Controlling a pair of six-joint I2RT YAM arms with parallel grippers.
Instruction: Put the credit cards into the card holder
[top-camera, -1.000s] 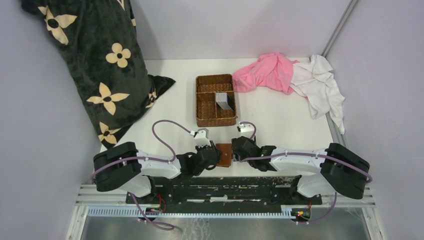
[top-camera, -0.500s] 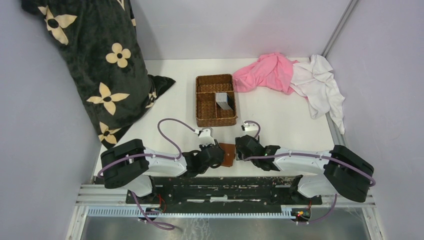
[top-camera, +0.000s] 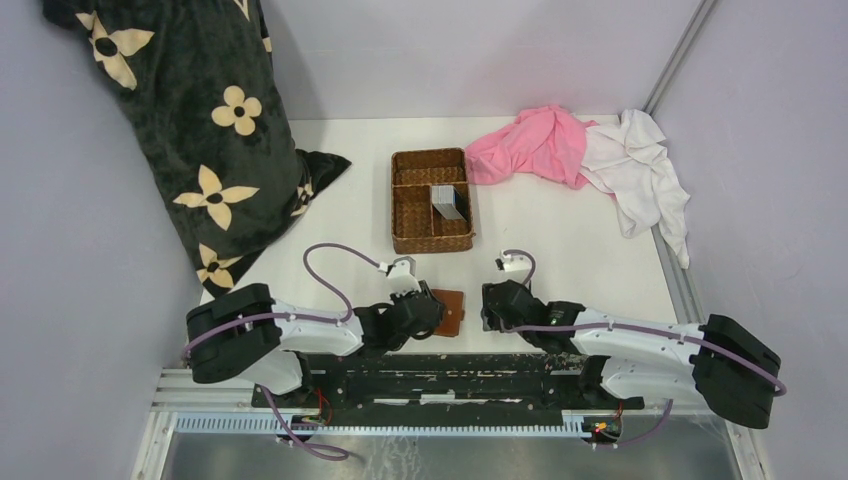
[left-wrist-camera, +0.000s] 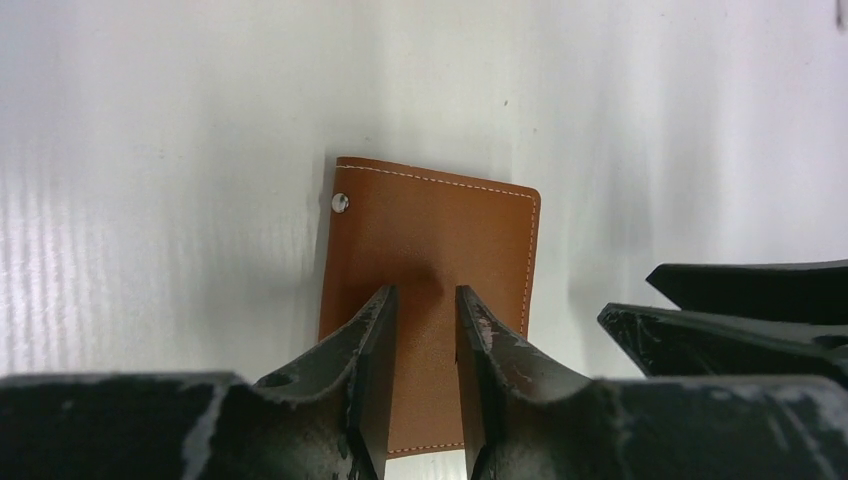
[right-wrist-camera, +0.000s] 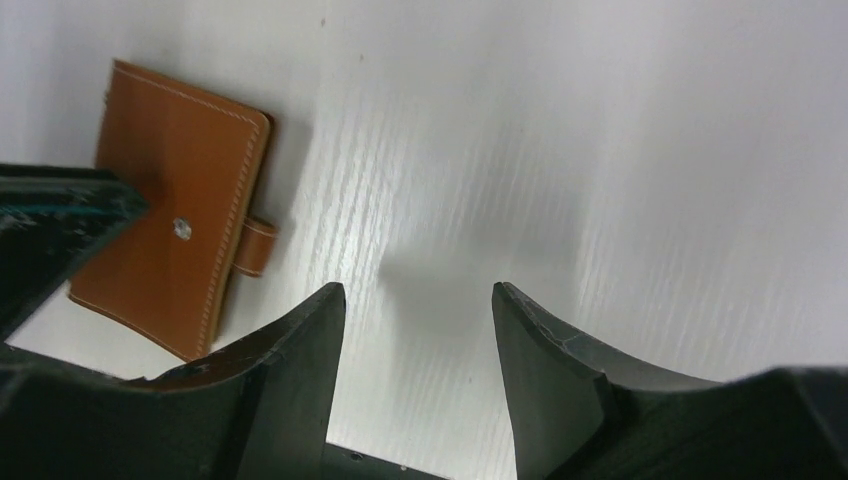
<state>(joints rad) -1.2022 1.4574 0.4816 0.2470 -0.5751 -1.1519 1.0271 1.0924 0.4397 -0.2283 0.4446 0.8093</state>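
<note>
The card holder (top-camera: 450, 311) (left-wrist-camera: 430, 250) (right-wrist-camera: 170, 220) is a brown leather wallet, folded shut and lying flat near the table's front edge. My left gripper (top-camera: 428, 312) (left-wrist-camera: 425, 292) hovers over its near half, jaws a narrow gap apart with only leather showing between them. My right gripper (top-camera: 490, 304) (right-wrist-camera: 418, 290) stands open over bare table just right of the card holder, touching nothing. The credit cards (top-camera: 449, 201), a grey stack, stand on edge in a compartment of the wicker basket (top-camera: 412, 222) farther back.
A pink cloth (top-camera: 535, 145) and a white cloth (top-camera: 640, 170) lie at the back right. A dark flowered blanket (top-camera: 190, 130) fills the back left. The right gripper's fingers (left-wrist-camera: 740, 300) show at the right of the left wrist view.
My right gripper has drawn back to the right, away from the card holder. My left gripper's jaws have parted a little, and the card holder now lies flat beneath them.
</note>
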